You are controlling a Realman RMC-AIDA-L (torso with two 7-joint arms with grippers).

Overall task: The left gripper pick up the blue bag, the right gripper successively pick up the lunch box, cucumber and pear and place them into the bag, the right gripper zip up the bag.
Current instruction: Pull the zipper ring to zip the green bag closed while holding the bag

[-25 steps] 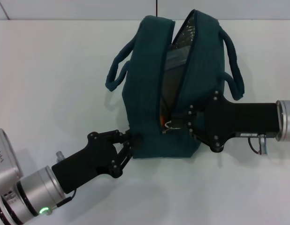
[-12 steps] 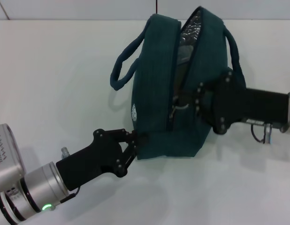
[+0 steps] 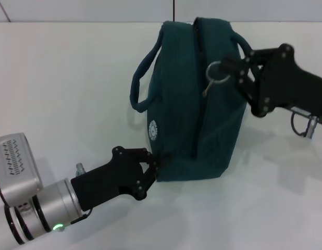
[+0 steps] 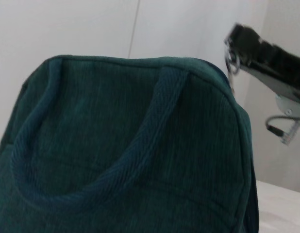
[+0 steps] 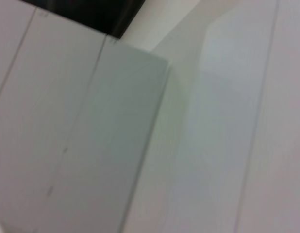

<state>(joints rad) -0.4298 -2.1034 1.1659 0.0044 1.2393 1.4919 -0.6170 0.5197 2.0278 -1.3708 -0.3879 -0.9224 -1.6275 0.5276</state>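
Since the earlier frames the right hand [image 3: 223,70] has risen from the lower middle of the blue bag [image 3: 187,104] to its upper right, drawing the metal ring pull [image 3: 213,70] along the zipper [image 3: 201,94]; the silvery gap that showed then is now shut, and the bag stands more upright on the white counter [image 3: 72,78]. The left hand [image 3: 156,166], reaching in from the lower left of the frame, is clamped on the bag's lower left corner and steadies it. The right hand, entering from the right edge, has its fingertips closed on the ring pull beside the bag's upper right shoulder. The zipper line runs nearly vertically in the head view, from the bag's base up over its crown, so the pull's remaining travel, if any, lies upward and over the top, away from the left hand. One loop handle [image 3: 143,78] hangs at the left of the bag; the other is partly hidden behind the right hand. Lunch box, cucumber and pear are not visible; presumably they are inside. The zipping step appears almost finished.
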